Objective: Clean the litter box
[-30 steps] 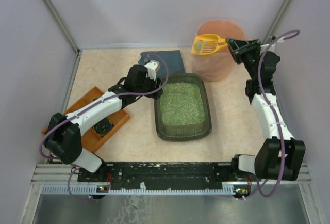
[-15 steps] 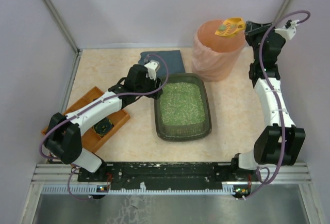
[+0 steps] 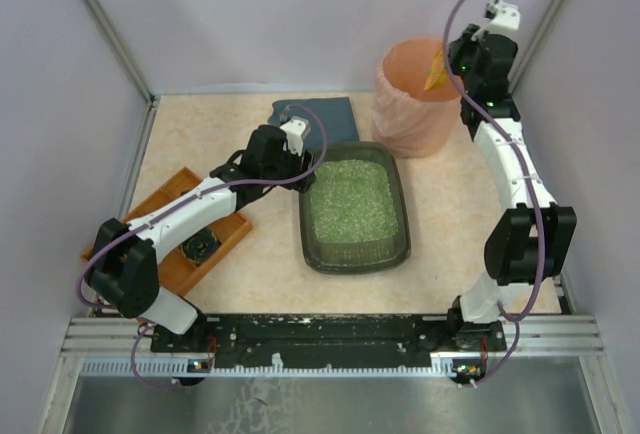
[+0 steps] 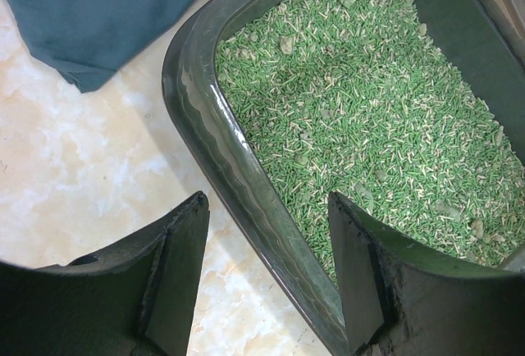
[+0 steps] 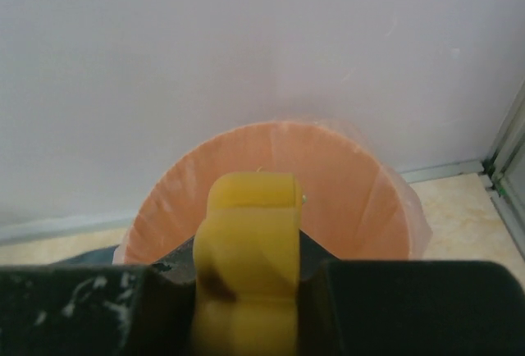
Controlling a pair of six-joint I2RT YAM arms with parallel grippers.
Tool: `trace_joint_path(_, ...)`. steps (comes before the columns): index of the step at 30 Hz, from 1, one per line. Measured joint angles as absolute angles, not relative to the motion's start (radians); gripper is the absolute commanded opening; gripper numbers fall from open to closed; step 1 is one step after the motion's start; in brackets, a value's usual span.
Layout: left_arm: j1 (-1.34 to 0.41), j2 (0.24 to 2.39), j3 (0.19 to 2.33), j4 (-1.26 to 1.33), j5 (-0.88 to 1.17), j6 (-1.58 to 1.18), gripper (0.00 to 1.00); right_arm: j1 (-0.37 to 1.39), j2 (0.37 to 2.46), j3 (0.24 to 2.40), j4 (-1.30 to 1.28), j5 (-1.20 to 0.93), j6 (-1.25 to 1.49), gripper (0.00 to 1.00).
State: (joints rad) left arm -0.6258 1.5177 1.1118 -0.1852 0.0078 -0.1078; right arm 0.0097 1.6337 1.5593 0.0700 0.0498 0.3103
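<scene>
The litter box (image 3: 304, 216) is a dark grey-green tray of green granules in the middle of the floor. In the left wrist view its rim (image 4: 213, 134) runs diagonally between my fingers. My left gripper (image 3: 303, 168) (image 4: 267, 204) is open and straddles the box's far-left corner, one finger outside over the floor, the other inside by the litter. My right gripper (image 3: 455, 62) (image 5: 250, 245) is raised over the peach bin (image 3: 405, 119) (image 5: 353, 184), shut on the handle of a yellow scoop (image 3: 436, 71) (image 5: 250, 208). The scoop's head tips down into the bin's mouth.
A teal cloth (image 3: 320, 114) (image 4: 98, 11) lies behind the box's far-left corner. An orange-brown wooden tray (image 3: 170, 214) with a dark object (image 3: 200, 247) in it sits at the left. Lilac walls close in the back and both sides.
My right arm has moved the scoop across to the bin's mouth and turned it nose-down into the opening. The left arm and the box have stayed still.
</scene>
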Motion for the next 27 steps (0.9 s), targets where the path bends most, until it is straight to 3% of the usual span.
trace_joint_path(8,-0.626,1.518,1.112,-0.186,0.007,-0.107,0.66,0.112,1.654,1.620,0.025,0.132,0.043,0.00)
trace_joint_path(16,-0.626,1.518,1.112,-0.187,0.007,-0.107,0.66,0.139,1.630,1.624,0.015,0.147,-0.017,0.00)
trace_joint_path(27,-0.626,1.516,1.112,-0.187,0.002,-0.108,0.66,0.253,1.267,1.510,0.049,0.029,0.097,0.00)
